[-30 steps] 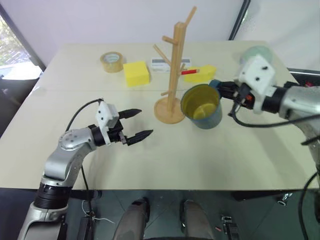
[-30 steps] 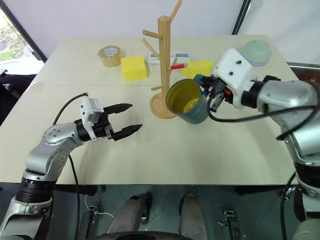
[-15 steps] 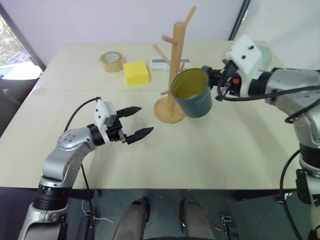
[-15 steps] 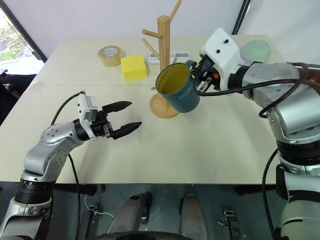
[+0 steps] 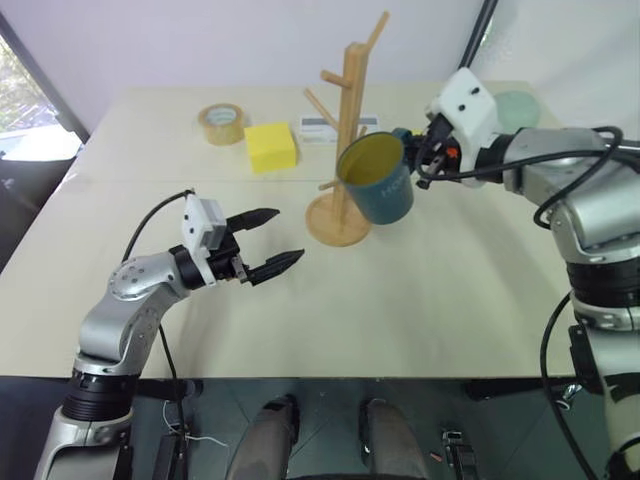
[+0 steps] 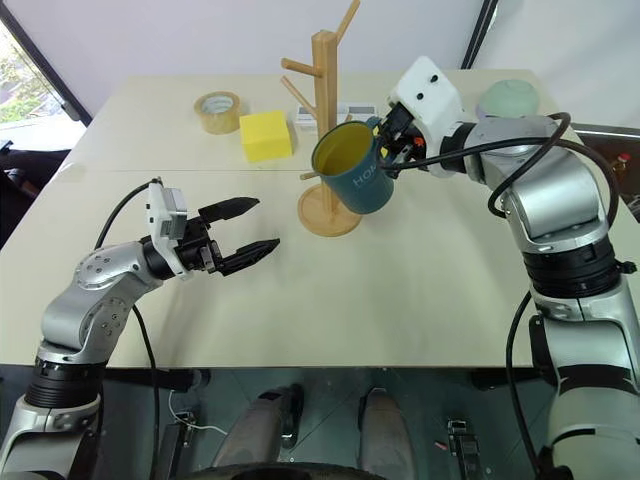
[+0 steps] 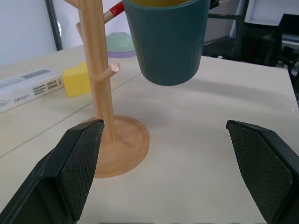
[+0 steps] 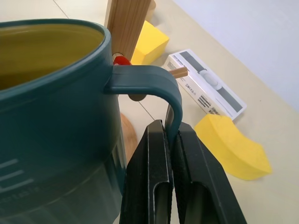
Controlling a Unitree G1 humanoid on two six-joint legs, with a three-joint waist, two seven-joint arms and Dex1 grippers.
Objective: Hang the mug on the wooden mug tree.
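Right gripper (image 8: 170, 154): fingers pinched flat on the loop handle of the mug (image 6: 355, 172), one finger on each side of the loop. The arm reaches in from the table's right edge, forearm running across toward the middle, wrist angled slightly down.

Mug: teal outside, yellow inside, held clear of the table (image 5: 450, 300), tipped so its mouth faces up and toward the near left. It hangs just beside the post of the mug tree (image 5: 350, 110) on the post's right, above the round base; whether it touches a peg cannot be told.

Mug tree: upright near the middle of the table, toward the far edge.

Left gripper (image 5: 270, 242): fingers spread wide apart, holding nothing. It hovers over the table's near-left part, pointing roughly level toward the mug tree's base (well short of it), elbow bent out over the near edge.

Far edge, left to right: tape roll (image 5: 222, 123), yellow block (image 5: 271, 146), flat white box (image 5: 322, 127). Pale green bowl (image 6: 508, 98) at the far right corner.
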